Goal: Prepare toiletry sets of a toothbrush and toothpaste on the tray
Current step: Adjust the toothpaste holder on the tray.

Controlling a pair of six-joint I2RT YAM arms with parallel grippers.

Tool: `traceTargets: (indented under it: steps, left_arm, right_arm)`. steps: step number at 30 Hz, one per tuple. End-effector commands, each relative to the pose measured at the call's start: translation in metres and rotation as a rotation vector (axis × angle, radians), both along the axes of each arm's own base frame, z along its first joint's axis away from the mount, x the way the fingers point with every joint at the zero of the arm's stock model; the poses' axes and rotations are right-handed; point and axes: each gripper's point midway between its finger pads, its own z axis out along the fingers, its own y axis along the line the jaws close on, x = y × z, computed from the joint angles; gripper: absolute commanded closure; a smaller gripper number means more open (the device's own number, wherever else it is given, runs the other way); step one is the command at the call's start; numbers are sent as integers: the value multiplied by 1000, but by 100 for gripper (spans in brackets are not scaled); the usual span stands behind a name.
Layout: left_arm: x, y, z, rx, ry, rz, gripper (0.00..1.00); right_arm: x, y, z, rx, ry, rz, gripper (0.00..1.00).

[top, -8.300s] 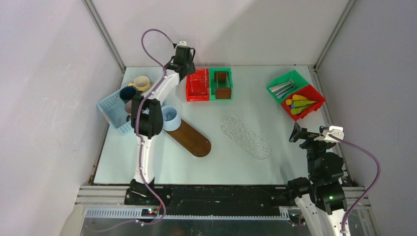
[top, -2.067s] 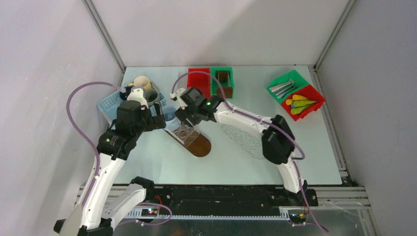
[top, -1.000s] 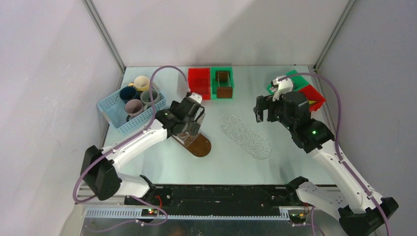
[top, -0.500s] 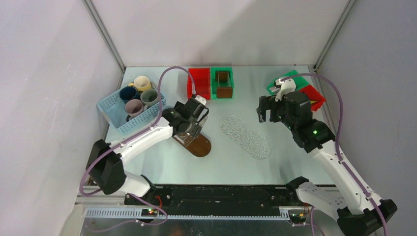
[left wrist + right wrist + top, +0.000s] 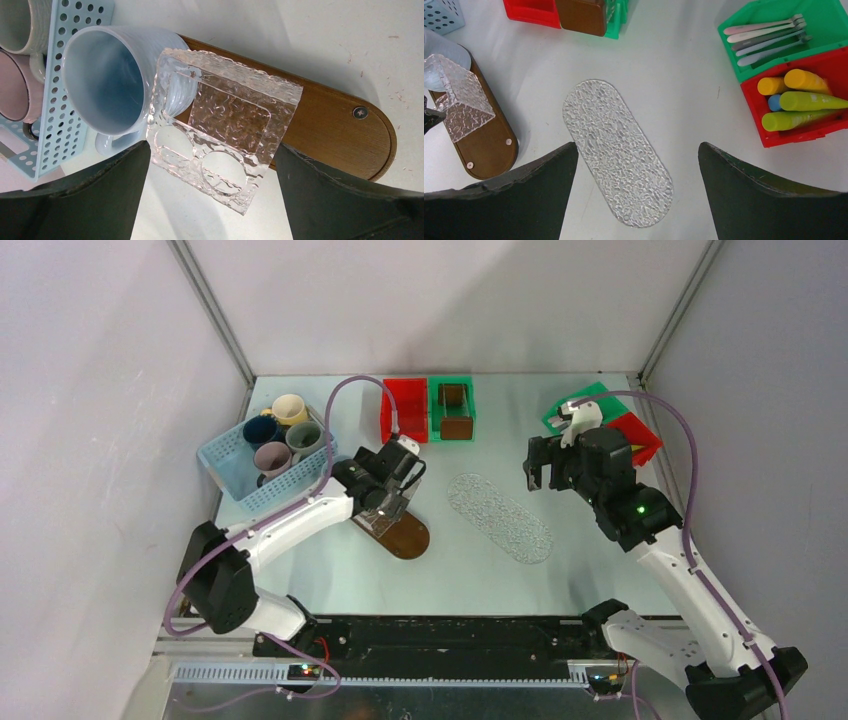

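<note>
Left arm reaches forward-right from a low elbow, left gripper (image 5: pixel 210 150) pointing down, jaws wide and empty, over the clear textured plastic holder (image 5: pixel 220 125) on the brown oval wooden tray (image 5: pixel 335 130), just beside the pale blue ceramic mug (image 5: pixel 105 85). Right arm is raised, wrist high and angled down, right gripper (image 5: pixel 636 145) spread wide, holding nothing, above the clear textured oval tray (image 5: pixel 616 150). Slim pale toothbrushes (image 5: pixel 769 35) in the green plastic bin (image 5: pixel 824 15) and yellow, lime, blue and orange soft tubes (image 5: pixel 799 100) in the red plastic bin (image 5: pixel 804 135) lie ahead-right of it.
</note>
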Motion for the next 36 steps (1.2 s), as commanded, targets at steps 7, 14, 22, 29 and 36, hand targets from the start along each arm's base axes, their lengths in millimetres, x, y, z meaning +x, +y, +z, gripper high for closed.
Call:
traceTargets:
  steps: [7, 14, 22, 29, 36]
  left_arm:
    - [-1, -10, 25, -55, -17, -74, 0]
    - [0, -11, 27, -61, -21, -64, 0]
    - [-4, -23, 57, -150, -38, -98, 0]
    - [-5, -29, 104, -275, -119, -102, 0]
    - [22, 16, 147, -359, -221, 88, 0]
  right_arm:
    - [-2, -3, 8, 2, -28, 7, 6]
    - [-3, -4, 7, -3, -26, 10, 6]
    - [-10, -10, 17, -6, -59, 3, 4]
    - [-24, -30, 28, -32, -98, -37, 2]
    - [-39, -61, 34, -106, -157, -128, 2]
